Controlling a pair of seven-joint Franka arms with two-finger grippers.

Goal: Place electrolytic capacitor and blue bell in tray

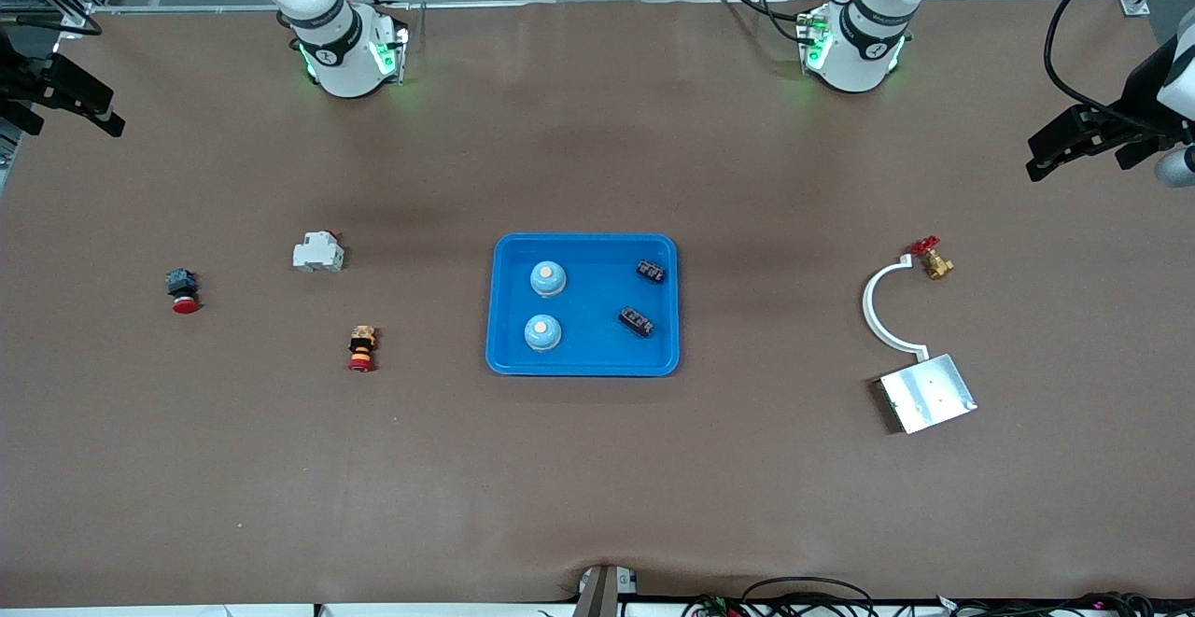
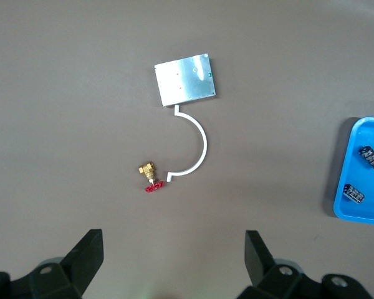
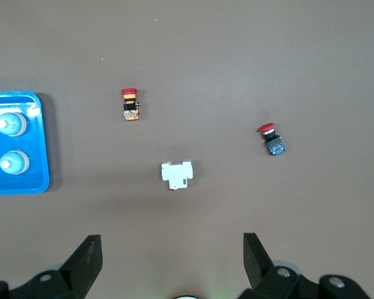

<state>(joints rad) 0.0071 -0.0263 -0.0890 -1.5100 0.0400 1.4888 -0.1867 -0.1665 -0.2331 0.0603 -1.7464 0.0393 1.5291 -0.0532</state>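
**Both bells and both capacitors lie in the tray; the two arms wait at the table's ends**

The blue tray (image 1: 583,365) sits in the middle of the brown worktop (image 1: 597,477). Inside it, toward the right arm's end, stand two blue bells: one (image 1: 548,278) farther from the front camera, the other (image 1: 541,332) nearer to it. Toward the left arm's end of the tray lie two dark electrolytic capacitors, one (image 1: 651,271) farther from the camera and one (image 1: 635,321) nearer. All four are apart from one another.

The left gripper (image 2: 174,255) hangs empty, fingers spread wide, over bare worktop at the left arm's end. Its wrist view looks down on a silver metal plate (image 1: 927,393), a white curved bracket (image 1: 879,309) touching that plate's corner, and a brass valve with a red handle (image 1: 931,258) just beside the bracket's free end.

The right gripper (image 3: 173,255) also waits with fingers wide apart and empty, over the right arm's end. On that side lie a white breaker (image 1: 318,252), a red push-button with a dark blue body (image 1: 182,289), and a second red button with an orange-and-black body (image 1: 361,348), well apart from each other.
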